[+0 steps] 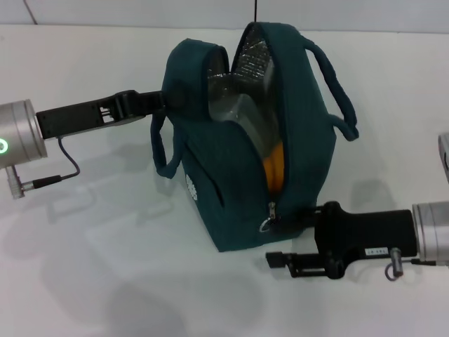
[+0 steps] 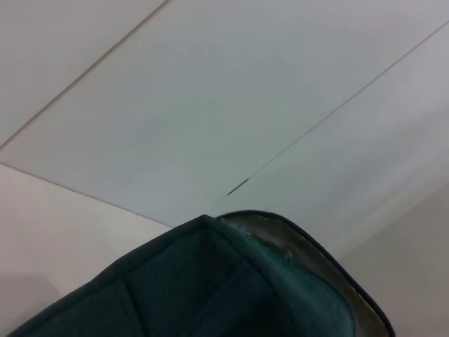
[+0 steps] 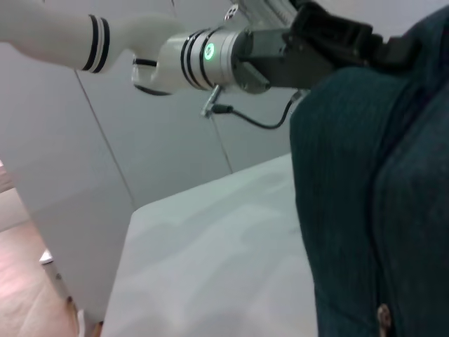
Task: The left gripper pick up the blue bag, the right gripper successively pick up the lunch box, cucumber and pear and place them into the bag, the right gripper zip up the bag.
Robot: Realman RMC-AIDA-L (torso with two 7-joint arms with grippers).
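Observation:
The blue bag [image 1: 231,189] stands upright on the white table, its top unzipped and the silver lining [image 1: 245,63] showing. My left gripper [image 1: 163,100] is shut on the bag's upper left edge and holds it up. Through the open zip slit a yellow-orange item [image 1: 275,168] shows, which looks like the pear. The clear lunch box shows too, and the cucumber is hidden. My right gripper [image 1: 291,237] is at the bag's lower right end. It is open beside the hanging zip pull [image 1: 268,223], with one finger against the fabric. The right wrist view shows the bag's side [image 3: 379,210] close up.
The bag's two handles [image 1: 335,84] hang loose to either side. My left arm [image 3: 210,53] reaches in over the table from the left side. A cable [image 1: 66,168] loops under the left wrist. White tabletop [image 1: 105,267] surrounds the bag.

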